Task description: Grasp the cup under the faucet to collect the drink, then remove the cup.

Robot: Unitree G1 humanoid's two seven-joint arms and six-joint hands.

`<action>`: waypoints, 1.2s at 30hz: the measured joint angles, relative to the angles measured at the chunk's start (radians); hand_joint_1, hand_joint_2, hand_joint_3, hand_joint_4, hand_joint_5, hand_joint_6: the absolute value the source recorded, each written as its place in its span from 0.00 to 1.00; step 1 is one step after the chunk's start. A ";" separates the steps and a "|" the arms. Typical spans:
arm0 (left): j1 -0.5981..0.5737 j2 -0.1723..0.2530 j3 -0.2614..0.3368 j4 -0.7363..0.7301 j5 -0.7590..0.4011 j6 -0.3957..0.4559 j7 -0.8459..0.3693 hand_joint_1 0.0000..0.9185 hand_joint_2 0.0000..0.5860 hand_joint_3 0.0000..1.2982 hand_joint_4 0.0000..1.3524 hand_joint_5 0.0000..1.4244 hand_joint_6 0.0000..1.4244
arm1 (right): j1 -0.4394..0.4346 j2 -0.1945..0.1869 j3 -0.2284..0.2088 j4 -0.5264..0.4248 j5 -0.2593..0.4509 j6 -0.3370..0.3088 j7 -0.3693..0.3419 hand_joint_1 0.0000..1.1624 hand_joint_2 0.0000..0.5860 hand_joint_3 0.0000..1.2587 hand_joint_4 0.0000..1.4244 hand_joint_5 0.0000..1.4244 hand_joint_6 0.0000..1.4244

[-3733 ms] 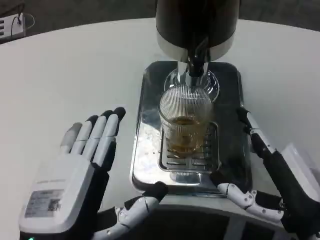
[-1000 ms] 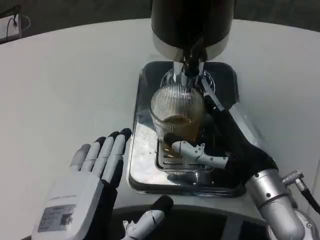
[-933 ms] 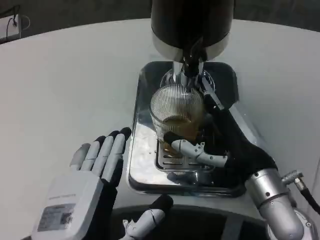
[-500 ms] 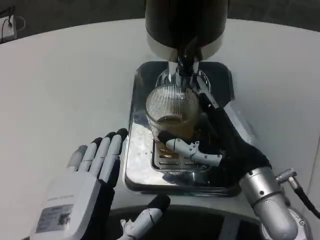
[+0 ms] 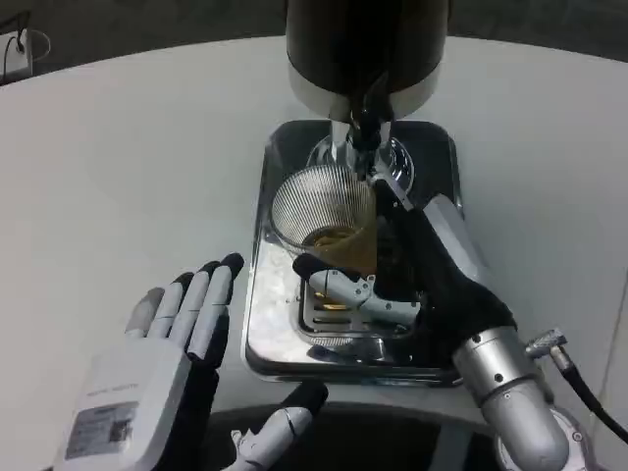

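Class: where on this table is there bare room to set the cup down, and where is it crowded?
Bare white table lies left of the metal tray, beyond the open left hand; more lies right of the tray. Crowded: the tray, with the dispenser, cup and right hand gripping it.

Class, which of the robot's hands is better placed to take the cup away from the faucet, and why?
The right hand: it already grips the ribbed cup on the tray. The left hand rests open, apart from it.
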 measured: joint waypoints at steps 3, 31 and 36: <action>0.002 0.000 0.002 -0.001 -0.012 0.001 0.000 0.00 0.35 0.00 0.00 0.00 0.00 | -0.009 0.004 0.003 0.014 -0.005 0.000 -0.007 0.58 0.38 0.03 0.10 0.14 0.24; 0.030 -0.005 0.046 -0.034 -0.058 0.036 -0.022 0.00 0.35 0.00 0.00 0.00 0.00 | -0.071 0.059 -0.004 0.110 0.003 0.000 -0.096 0.93 0.37 0.53 0.57 0.69 0.98; 0.027 -0.005 0.047 -0.035 -0.063 0.037 -0.022 0.00 0.35 0.00 0.00 0.00 0.00 | -0.068 0.071 -0.012 0.110 0.003 0.000 -0.118 0.96 0.29 0.58 0.63 0.78 1.00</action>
